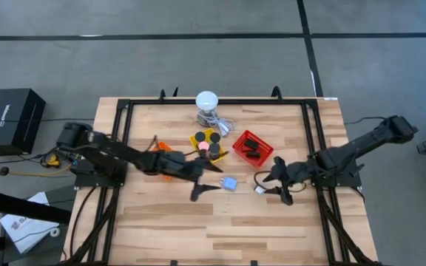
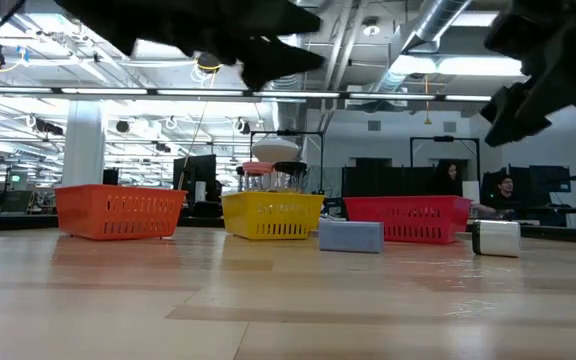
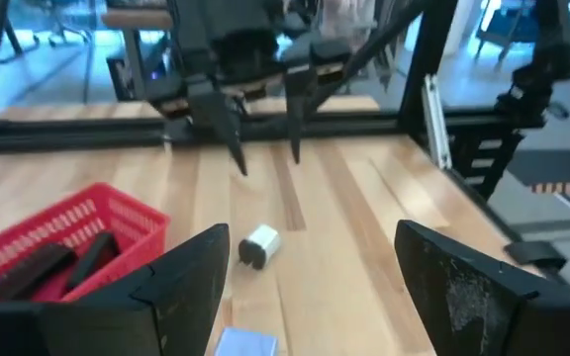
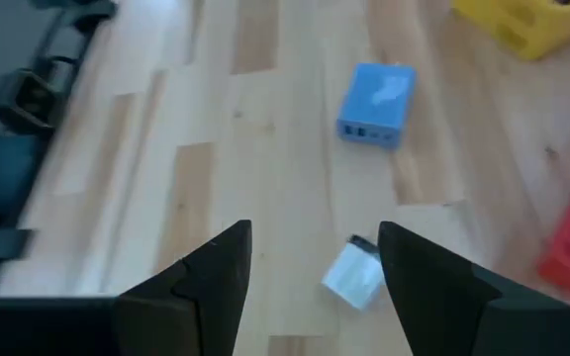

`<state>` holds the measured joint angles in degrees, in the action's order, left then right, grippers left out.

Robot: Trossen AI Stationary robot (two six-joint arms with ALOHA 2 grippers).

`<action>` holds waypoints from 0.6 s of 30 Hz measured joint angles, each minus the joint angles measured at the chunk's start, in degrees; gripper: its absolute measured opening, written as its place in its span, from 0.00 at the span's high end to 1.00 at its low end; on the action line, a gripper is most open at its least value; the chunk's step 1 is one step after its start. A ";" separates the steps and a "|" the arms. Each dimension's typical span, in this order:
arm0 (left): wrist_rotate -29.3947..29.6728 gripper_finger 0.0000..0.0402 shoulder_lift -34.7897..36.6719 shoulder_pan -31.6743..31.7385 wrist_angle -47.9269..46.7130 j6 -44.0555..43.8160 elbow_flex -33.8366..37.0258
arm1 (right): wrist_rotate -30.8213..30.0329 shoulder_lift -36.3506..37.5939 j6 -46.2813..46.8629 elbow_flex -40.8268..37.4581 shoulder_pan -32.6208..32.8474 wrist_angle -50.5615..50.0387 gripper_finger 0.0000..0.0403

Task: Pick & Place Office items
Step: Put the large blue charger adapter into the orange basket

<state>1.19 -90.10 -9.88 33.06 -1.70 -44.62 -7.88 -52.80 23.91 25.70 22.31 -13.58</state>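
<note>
A light-blue block (image 1: 230,183) lies flat on the table between my two grippers, and a small silver-white piece (image 1: 259,190) lies just to its right. My left gripper (image 1: 210,188) hovers open right beside the block's left side; in its wrist view (image 3: 310,282) the block (image 3: 245,343) sits just below the fingers. My right gripper (image 1: 276,185) hangs open just right of the silver piece (image 4: 354,275), above the table. Black discs and a pink disc (image 1: 203,146) sit in the yellow basket (image 1: 197,137). Black bars (image 1: 251,150) lie in the red basket (image 1: 265,157).
An orange basket (image 1: 163,148) lies partly under my left arm. A white round-topped device (image 1: 207,100) with a grey cable (image 1: 224,125) stands at the far edge. A black frame rims the table's left, far and right sides. Bare wood stretches toward the near edge (image 1: 213,244).
</note>
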 joint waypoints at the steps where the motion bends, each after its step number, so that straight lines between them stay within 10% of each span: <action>1: -0.43 0.30 -2.12 0.15 0.00 0.25 -1.42 | -1.93 -0.31 0.09 -0.40 0.71 0.49 0.47; 18: -0.94 0.35 -24.08 2.12 -13.48 4.45 -18.40 | -5.58 -7.67 -1.41 -1.18 1.94 1.64 0.47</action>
<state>0.25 -114.18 -7.76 19.57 2.74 -63.02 -13.45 -60.47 22.50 24.51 24.25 -11.94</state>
